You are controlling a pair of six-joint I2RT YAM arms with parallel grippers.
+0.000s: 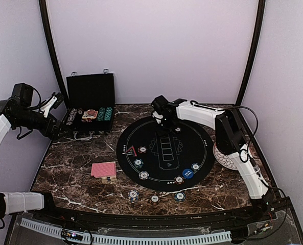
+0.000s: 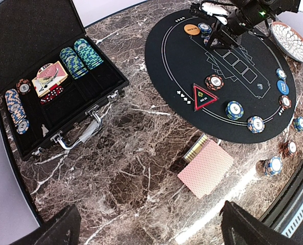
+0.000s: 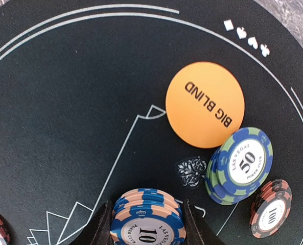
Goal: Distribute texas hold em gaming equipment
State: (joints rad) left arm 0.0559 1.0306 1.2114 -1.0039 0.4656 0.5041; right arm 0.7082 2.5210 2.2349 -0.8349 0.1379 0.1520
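My right gripper [image 3: 146, 227] is shut on a small stack of blue-and-peach "10" poker chips [image 3: 147, 212], low over the far edge of the round black mat [image 1: 165, 133]. Beside it lie an orange BIG BLIND disc [image 3: 205, 104], a blue-green "50" chip stack [image 3: 239, 166] and a red-black "100" chip [image 3: 270, 208]. A red-backed card deck [image 1: 103, 170] lies on the marble left of the mat and also shows in the left wrist view [image 2: 206, 167]. My left gripper [image 1: 56, 118] hangs open and empty high above the table's left side, near the case.
An open black case [image 2: 39, 30] holding chip rows and cards stands at the back left. A white patterned plate [image 1: 223, 155] sits right of the mat. Chips [image 1: 138, 164] and a blue disc [image 1: 187, 173] ring the mat's near edge; three chips [image 1: 155, 198] lie on the marble in front.
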